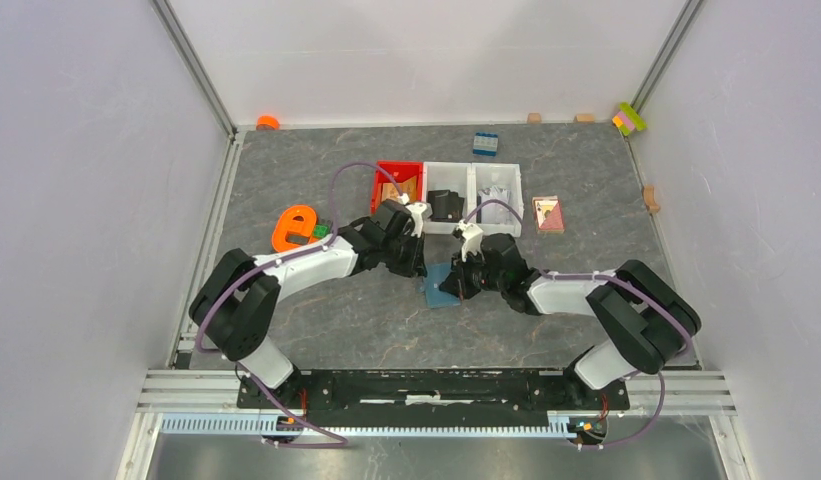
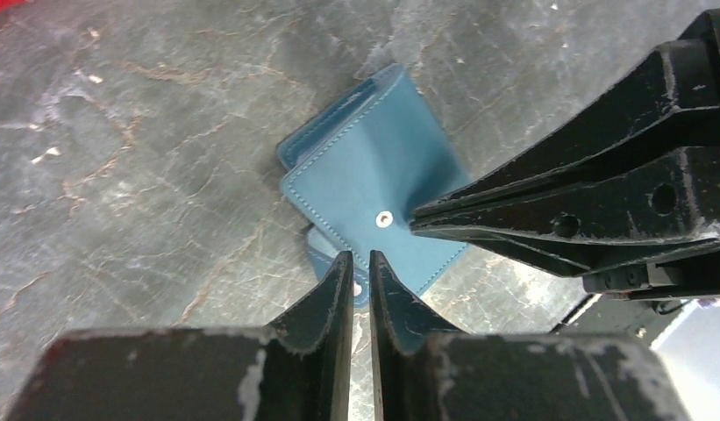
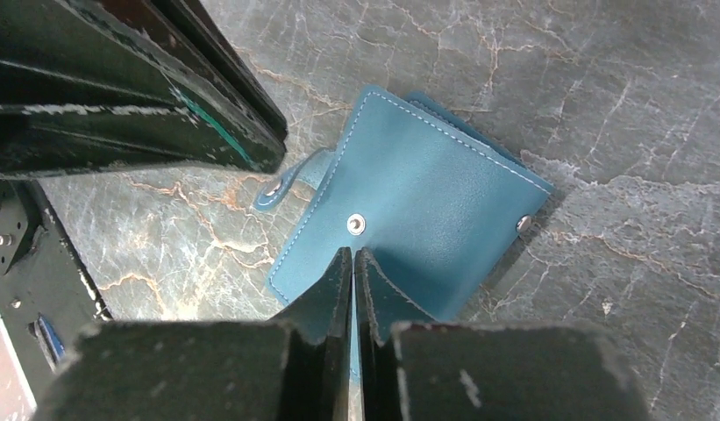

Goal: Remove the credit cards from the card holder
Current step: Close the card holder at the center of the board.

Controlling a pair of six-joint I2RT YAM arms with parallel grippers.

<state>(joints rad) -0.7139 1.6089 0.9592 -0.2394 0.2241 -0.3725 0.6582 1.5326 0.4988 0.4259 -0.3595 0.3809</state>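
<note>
The steel-blue card holder (image 1: 437,295) lies folded on the marble table between both arms. In the left wrist view the card holder (image 2: 365,171) shows stitched edges and a metal snap. My left gripper (image 2: 360,257) is nearly shut, and the strap end with its snap lies free beyond its tips, seen through the narrow slit between them. In the right wrist view, my right gripper (image 3: 353,252) is shut over the middle of the card holder's cover (image 3: 426,202), near the snap. The strap (image 3: 286,186) curls out toward the left fingers. No credit cards show at the holder.
Behind the holder stand a red bin (image 1: 384,168) and two white bins (image 1: 473,172), holding tan, black and silvery flat pieces. An orange object (image 1: 291,228) lies left, a pinkish flat packet (image 1: 548,213) right, and a blue studded brick (image 1: 485,143) at the back.
</note>
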